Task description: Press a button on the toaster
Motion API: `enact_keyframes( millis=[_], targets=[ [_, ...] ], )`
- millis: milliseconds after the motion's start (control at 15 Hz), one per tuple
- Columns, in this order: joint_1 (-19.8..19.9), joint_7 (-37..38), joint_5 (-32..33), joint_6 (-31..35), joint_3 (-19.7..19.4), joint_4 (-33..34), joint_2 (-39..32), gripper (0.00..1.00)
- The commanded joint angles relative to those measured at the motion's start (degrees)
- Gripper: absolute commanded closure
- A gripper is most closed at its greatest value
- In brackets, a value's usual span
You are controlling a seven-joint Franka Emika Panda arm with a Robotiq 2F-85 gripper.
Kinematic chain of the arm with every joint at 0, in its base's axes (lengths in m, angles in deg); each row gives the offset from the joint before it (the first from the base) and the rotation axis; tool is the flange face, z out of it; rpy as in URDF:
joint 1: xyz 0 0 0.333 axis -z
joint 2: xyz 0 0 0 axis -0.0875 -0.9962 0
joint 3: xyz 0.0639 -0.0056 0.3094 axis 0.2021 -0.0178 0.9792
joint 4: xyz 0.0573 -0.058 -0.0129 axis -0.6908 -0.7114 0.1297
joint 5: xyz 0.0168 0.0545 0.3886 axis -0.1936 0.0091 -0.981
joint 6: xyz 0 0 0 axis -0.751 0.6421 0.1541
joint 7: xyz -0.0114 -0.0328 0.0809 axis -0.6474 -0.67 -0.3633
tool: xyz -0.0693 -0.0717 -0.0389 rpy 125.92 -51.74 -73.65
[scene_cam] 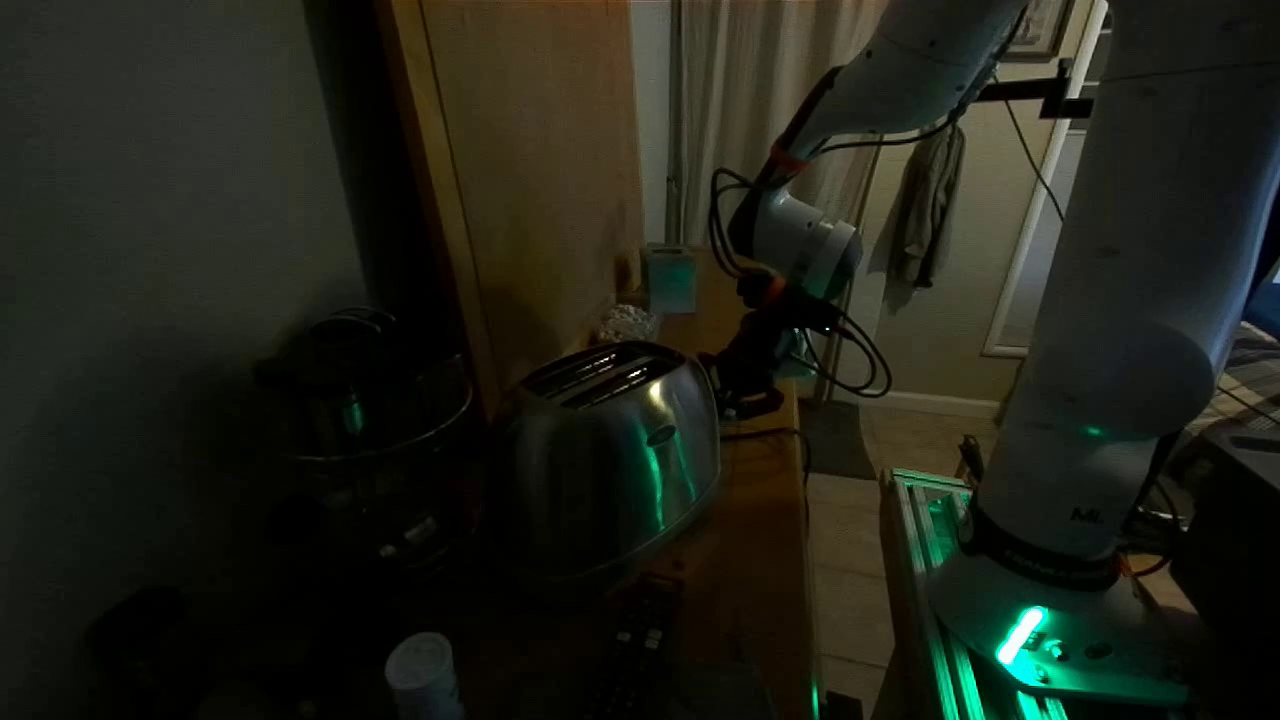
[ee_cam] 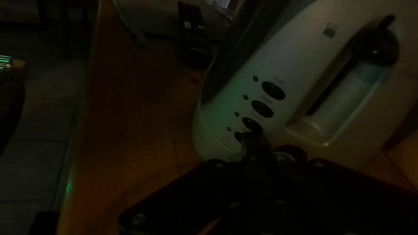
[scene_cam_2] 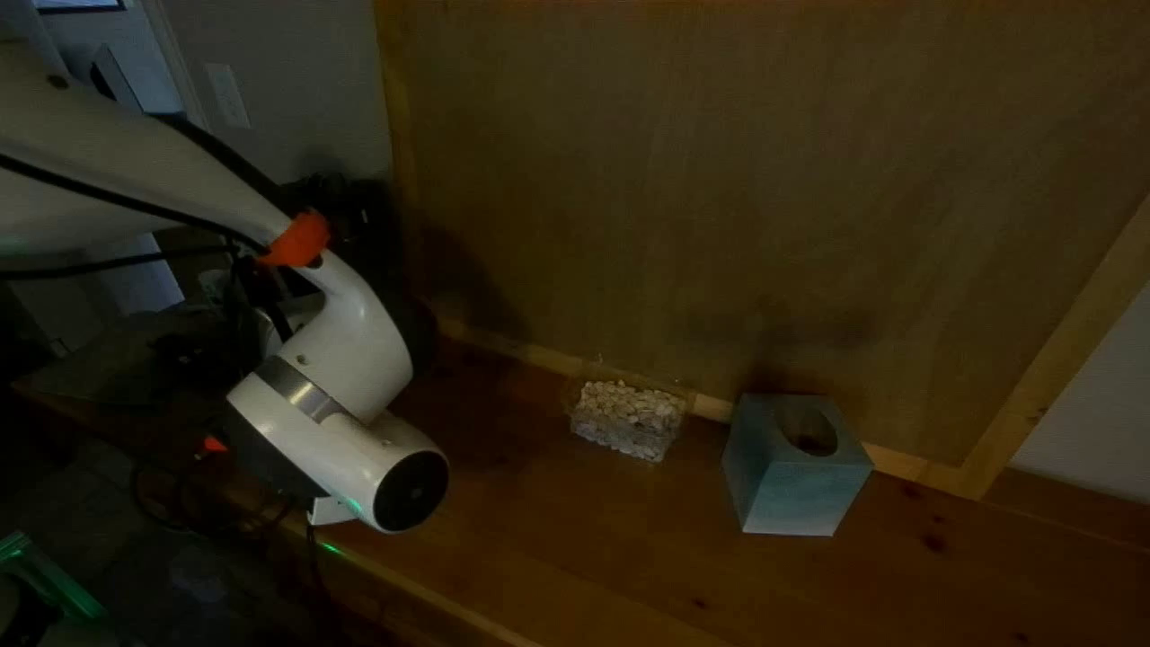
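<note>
The large, domed chrome toaster (scene_cam: 600, 470) with 2 slots on top stands on the brown wooden counter (scene_cam: 755, 520), and at its pale grey end panel (ee_cam: 294, 58) I can see the black metal gripper (ee_cam: 256, 143) with its fingers together, seemingly gripping nothing, the tips overlapping the lowest black oval button (ee_cam: 238, 136) in a row of 4. Reaching looks done to me, though I can't tell whether the tips touch that button or stop just short, since they partly cover it. Even with no glow visible at the 4 small round dots (ee_cam: 245, 97) alongside, the press itself is probably done, leaving opening the gripper, then backing away.
</note>
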Motion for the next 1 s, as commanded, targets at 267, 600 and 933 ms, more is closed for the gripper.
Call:
enact_keyframes(
  millis=[267, 600, 933],
  targets=[
    [-1.7, 1.1, 7.0, 10.7, 1.5, -0.2, 4.8, 0.60],
    [-2.6, 3.7, 16.4, 21.3, 3.4, -1.9, 10.2, 0.27],
    [-2.5, 9.3, 30.0, 30.7, 6.4, -4.4, 18.6, 0.00]
  ],
)
